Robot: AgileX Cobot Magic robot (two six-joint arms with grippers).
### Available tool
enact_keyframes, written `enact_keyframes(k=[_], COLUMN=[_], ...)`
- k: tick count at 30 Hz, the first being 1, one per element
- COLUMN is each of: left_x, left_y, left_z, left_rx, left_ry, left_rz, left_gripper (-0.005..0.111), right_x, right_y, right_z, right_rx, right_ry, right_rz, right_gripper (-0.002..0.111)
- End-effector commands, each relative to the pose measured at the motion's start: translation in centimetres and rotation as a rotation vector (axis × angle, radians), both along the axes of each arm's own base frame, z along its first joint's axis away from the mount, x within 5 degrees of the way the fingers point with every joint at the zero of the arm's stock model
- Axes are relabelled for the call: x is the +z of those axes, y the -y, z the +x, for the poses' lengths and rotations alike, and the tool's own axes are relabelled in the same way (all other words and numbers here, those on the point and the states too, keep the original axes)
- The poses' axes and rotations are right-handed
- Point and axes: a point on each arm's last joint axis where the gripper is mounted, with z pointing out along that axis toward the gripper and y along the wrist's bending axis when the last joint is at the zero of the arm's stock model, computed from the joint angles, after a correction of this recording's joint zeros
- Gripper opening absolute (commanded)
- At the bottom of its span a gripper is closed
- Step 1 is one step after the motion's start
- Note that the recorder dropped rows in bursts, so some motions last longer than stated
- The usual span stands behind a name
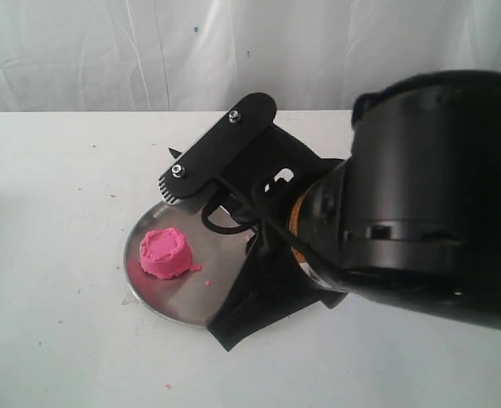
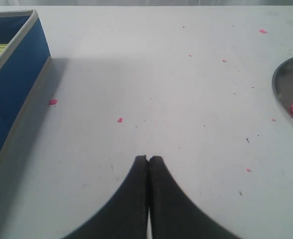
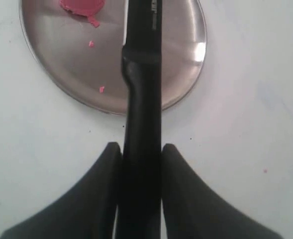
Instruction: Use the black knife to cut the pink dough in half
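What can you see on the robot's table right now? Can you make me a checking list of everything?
Surface: white table, flat, speckled with crumbs.
Job's things: pink dough, one whole uncut lump, sits on the steel plate. Black knife is held by its handle, blade out over the plate, beside the dough, not touching it.
Clutter: tiny pink crumbs on the table and a few on the plate; a blue box at the table's edge.
Pincers: right pincer shut on the knife; left pincer shut, empty, over bare table.
Cables: a black cable loops by the right arm's wrist.
Surroundings: white curtain behind the table.
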Motion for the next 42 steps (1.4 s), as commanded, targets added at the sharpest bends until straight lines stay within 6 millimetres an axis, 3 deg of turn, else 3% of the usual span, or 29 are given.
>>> enact_keyframes(k=[1, 6, 11, 13, 15, 16, 17, 18, 19, 20, 21, 22, 24, 26, 28, 30, 32, 36, 42], left_x=[0.5, 1.7, 2.3, 2.1, 1.9, 2.0, 3.8, 5.2, 9.2, 10.9, 13.8, 14.6, 16.3, 17.2, 17.0, 16.0, 15.3, 15.0, 14.0], left_y=[0.1, 0.8, 1.1, 1.4, 2.2, 2.7, 4.5, 5.2, 6.3, 6.6, 7.0, 7.1, 7.4, 7.2, 6.9, 6.4, 6.1, 5.8, 5.6], left_z=[0.2, 0.5, 0.5, 0.5, 0.5, 0.4, -0.1, -0.6, -2.1, -2.8, -4.2, -4.5, -3.6, -1.9, 0.6, 3.7, 6.0, 8.8, 10.9], left_rx=[0.008, 0.089, 0.101, 0.08, 0.046, 0.018, -0.198, -0.336, -0.635, -0.721, -0.79, -0.798, -0.759, -0.763, -0.752, -0.679, -0.651, -0.659, -0.666], left_ry=[0.075, 0.279, 0.343, 0.303, 0.239, 0.209, 0.142, 0.168, 0.349, 0.444, 0.546, 0.539, 0.309, 0.216, 0.074, -0.051, -0.077, -0.022, -0.029], left_rz=[-0.058, -0.786, -1.069, -1.091, -1.224, -1.319, -1.422, -1.354, -1.117, -0.979, -0.842, -0.829, -0.702, -0.681, -0.69, -0.816, -0.878, -0.96, -0.929], left_gripper=[0.0, 0.0, 0.0, 0.0, 0.0, 0.0, 0.0, 0.0, 0.0, 0.0, 0.0, 0.0, 0.0, 0.011, 0.034, 0.051, 0.052, 0.052, 0.052], right_x=[1.0, 1.5, 1.7, 1.8, 1.9, 1.8, 1.9, 2.0, 2.1, 2.2, 2.4, 2.6, 3.4, 4.1, 4.7, 5.0, 5.1, 4.7, 2.8], right_y=[0.7, 1.1, 1.2, 1.3, 1.3, 1.4, 1.4, 1.5, 1.6, 1.7, 2.0, 2.2, 3.0, 3.7, 4.2, 4.4, 3.8, 2.1, -0.8], right_z=[-0.4, -0.7, -0.7, -0.8, -0.8, -0.8, -0.8, -0.9, -1.0, -1.0, -1.1, -1.2, -1.5, -1.8, -2.0, -2.1, -2.4, -2.0, -0.9], right_rx=[-0.005, 0.011, 0.012, 0.014, 0.012, 0.009, 0.016, 0.027, 0.043, 0.049, 0.067, 0.072, 0.079, 0.096, 0.1, 0.107, 0.174, 0.231, 0.222], right_ry=[0.002, 0.009, 0.009, 0.012, 0.01, 0.008, 0.008, 0.006, 0.009, 0.012, 0.02, 0.022, 0.033, 0.054, 0.066, 0.072, 0.069, 0.085, 0.078], right_rz=[0.049, 0.059, 0.068, 0.07, 0.072, 0.069, 0.063, 0.06, 0.05, 0.043, 0.035, 0.033, 0.041, 0.054, 0.071, 0.092, 0.136, 0.188, 0.207], right_gripper=[0.001, 0.001, 0.001, 0.001, 0.001, 0.001, 0.001, 0.001, 0.001, 0.001, 0.001, 0.001, 0.001, 0.001, 0.001, 0.001, 0.001, 0.001, 0.001])
